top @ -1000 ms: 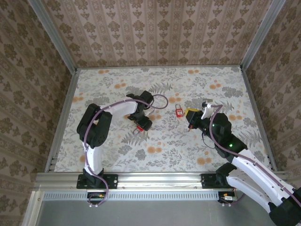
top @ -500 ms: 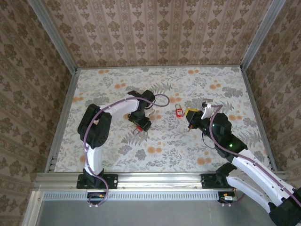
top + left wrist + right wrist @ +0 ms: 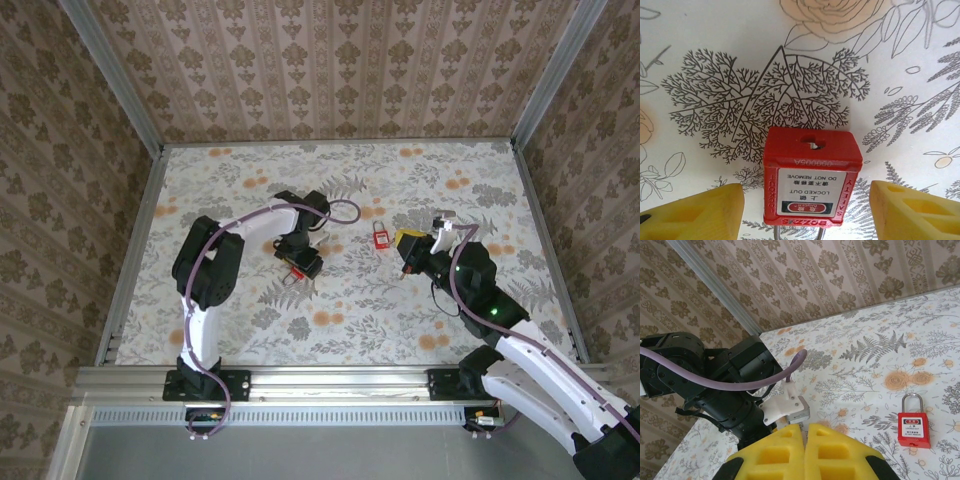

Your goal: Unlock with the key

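Bracketing the padlock (image 3: 812, 175) with the left fingers (image 3: 690, 212) looks like the step in hand, a grasp to steady the lock before any key goes in. The fingers stand apart, one on each side of the red body with a gap at both sides. The lock lies label-up on the counter (image 3: 400, 320), its keyhole (image 3: 812, 145) on the end just past the fingertips and its shackle back toward the wrist.

Next they need to close squarely on the body without nudging it, leaving the keyhole free.

The left arm is folded at the elbow, wrist tipped down over the lock. The right arm reaches in high from its side, its right fingers (image 3: 785, 450) pressed together; whether they pinch a key I cannot tell. A second padlock (image 3: 913, 429) lies ahead of them, to their right.
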